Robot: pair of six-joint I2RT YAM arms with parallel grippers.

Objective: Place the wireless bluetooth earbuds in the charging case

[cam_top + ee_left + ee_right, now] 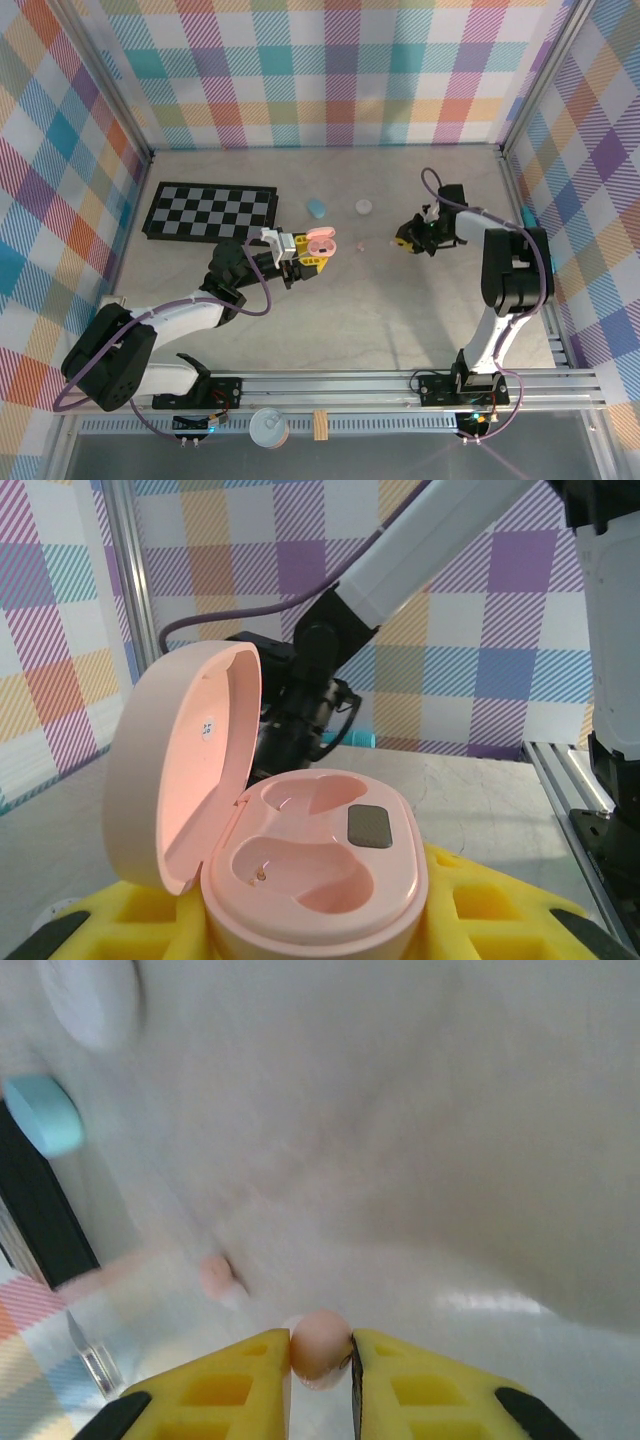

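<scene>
The pale bench [400,320] carries everything. A black-and-white checkerboard [210,210] lies flat on it, off to the outer side of the left pincer [311,253] and a little beyond it.

The left pincer's yellow fingers [490,910] are clamped on the base of the pink charging case [315,865], holding it with its opening up. The case's lid [180,770] stands hinged open to the left in the wrist view. Both moulded wells in the base are empty, and a small dark grey patch sits between them near the right rim. Past the case, the right arm [420,560] slants across the chequered wall.

The right pincer [320,1362] faces the left one across a bare stretch of bench. Its yellow fingers are closed almost together on a pink earbud [320,1343], which is pinched right at their tips. The wrist view is too blurred to show whether the bud touches the bench.

A blue case [317,208] lies shut on the bench just beyond the left pincer, towards the back wall. A white case [364,207] lies shut beside it, beyond the gap between the two pincers.

A second pink earbud [215,1273] lies loose on the bench near the right pincer's tips, ahead of them and to their left, between the two pincers and apart from both.
</scene>
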